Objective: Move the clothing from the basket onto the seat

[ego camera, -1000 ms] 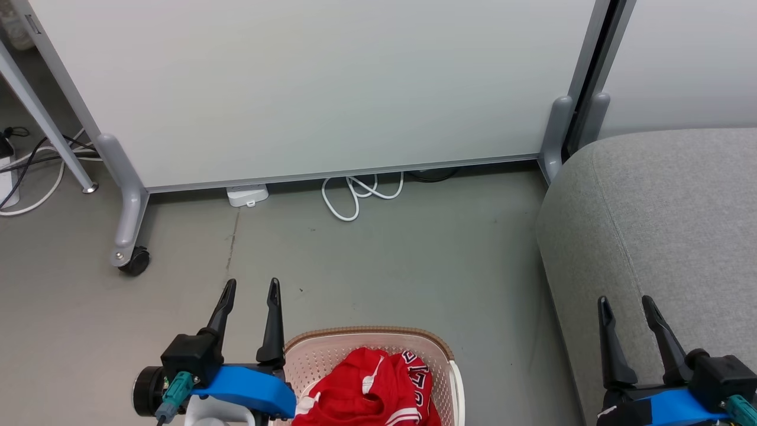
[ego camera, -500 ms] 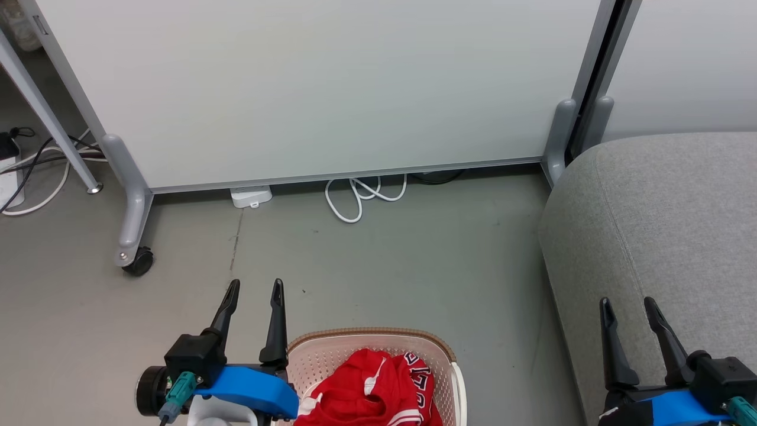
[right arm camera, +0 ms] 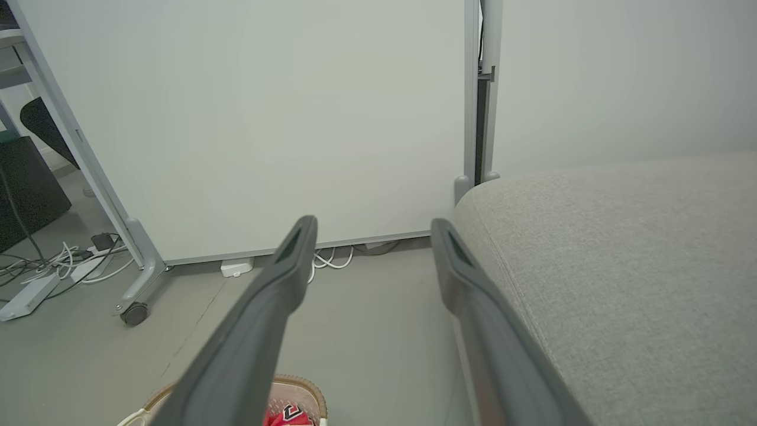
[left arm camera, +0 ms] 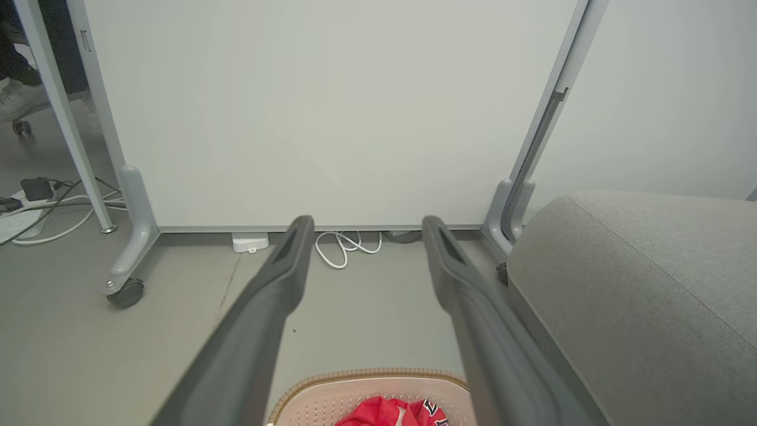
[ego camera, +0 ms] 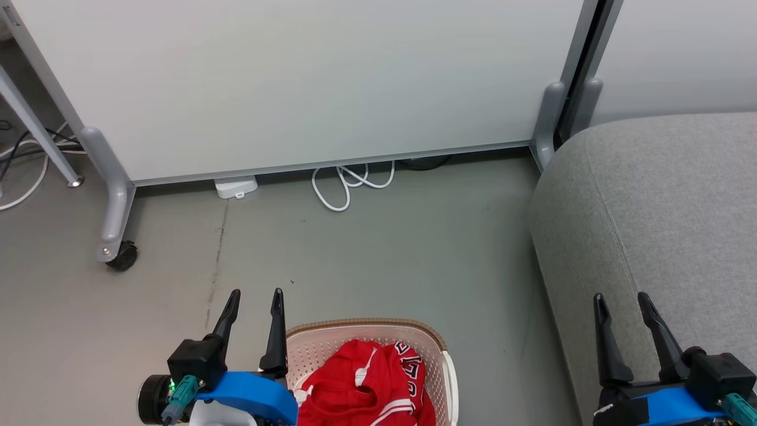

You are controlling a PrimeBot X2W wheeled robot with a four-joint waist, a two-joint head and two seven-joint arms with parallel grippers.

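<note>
Far left: a wheeled partition panel [ego camera: 295,89] stands on a caster [ego camera: 122,258], with a looped white cable [ego camera: 343,189] on the floor at its foot. Neither is involved in the work.

Left gripper [ego camera: 256,291]: positioned just beside the left rim of the basket [ego camera: 366,324], fingers spread wide and pointing out over bare floor. It is holding nothing.

Basket: sits on the floor at the lower centre. The clothing [ego camera: 355,390] lies inside it as a crumpled red heap, with white stripe trim and lettering showing on the right side. How many garments make up the heap cannot be confirmed from these views.

Handling assessment: the fabric looks light, limp and thin. It should bunch and drape when lifted, and may trail over the rim or drag a second garment with it. Recommended hold: pinch a raised fold at the top of the heap, well clear of the perforated wall.

Seat [ego camera: 662,195]: to the right of the basket with a strip of floor between them; the surface is bare.

Right gripper [ego camera: 621,296]: over the seat's near edge, fingers likewise wide apart and holding nothing.
</note>
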